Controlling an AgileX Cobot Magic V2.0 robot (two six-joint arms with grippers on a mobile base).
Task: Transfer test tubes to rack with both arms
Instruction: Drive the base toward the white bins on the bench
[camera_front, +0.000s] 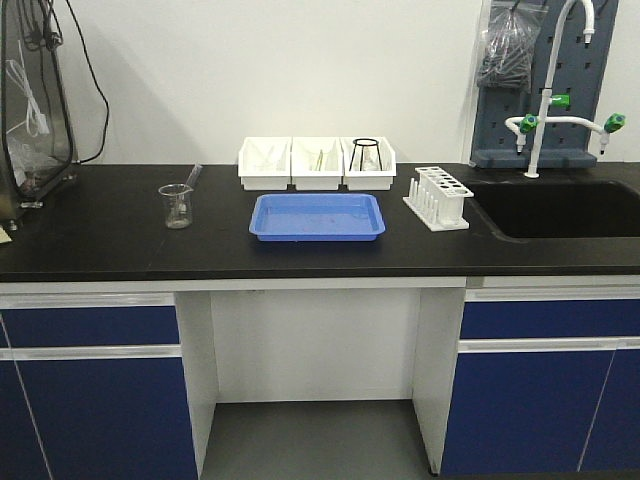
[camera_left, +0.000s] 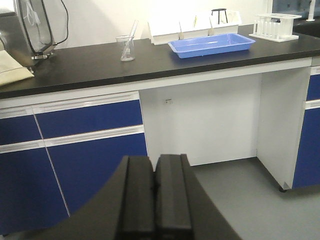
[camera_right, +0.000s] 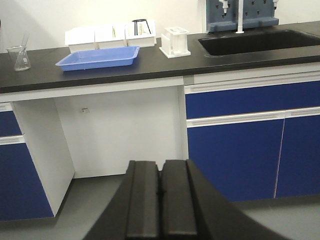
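The white rack (camera_front: 438, 197) stands on the black counter right of a blue tray (camera_front: 317, 216); it also shows in the left wrist view (camera_left: 273, 26) and the right wrist view (camera_right: 174, 42). A slim clear test tube (camera_front: 193, 177) leans in a glass beaker (camera_front: 176, 206) at the left, and both wrist views catch the tube (camera_left: 133, 31) (camera_right: 24, 39). My left gripper (camera_left: 154, 159) is shut and empty, low in front of the blue cabinets. My right gripper (camera_right: 161, 163) is likewise shut and empty, below counter height. Neither arm shows in the front view.
Three white open-front bins (camera_front: 317, 162) sit behind the tray, one holding a black wire stand (camera_front: 366, 155). A black sink (camera_front: 560, 208) with a white faucet (camera_front: 545, 110) lies right of the rack. A framed apparatus (camera_front: 35, 100) stands at the far left. The counter edge (camera_left: 200, 75) overhangs a knee recess.
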